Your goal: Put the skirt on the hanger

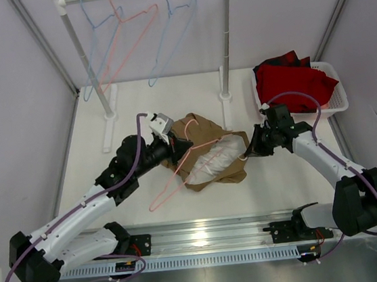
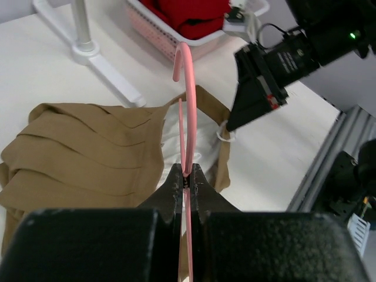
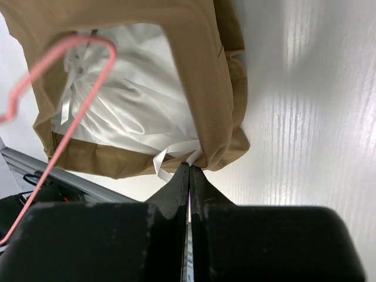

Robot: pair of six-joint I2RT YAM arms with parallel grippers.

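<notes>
A: White worktop (image 1: 282, 181). What is in the basket (image 1: 341, 96) at its far right corner?
B: A red garment (image 1: 297, 81). The skirt (image 1: 201, 133) lies in the middle, right gripper (image 3: 190, 170) pinching its edge; left gripper (image 2: 187, 179) clamps the hanger (image 2: 190, 117).

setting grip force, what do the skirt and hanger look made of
skirt: soft woven cloth, matte tan, pleated and creased; its lining looks thinner, white, slightly shiny. hanger: thin stiff wire, smooth pink, probably coated metal.
</notes>
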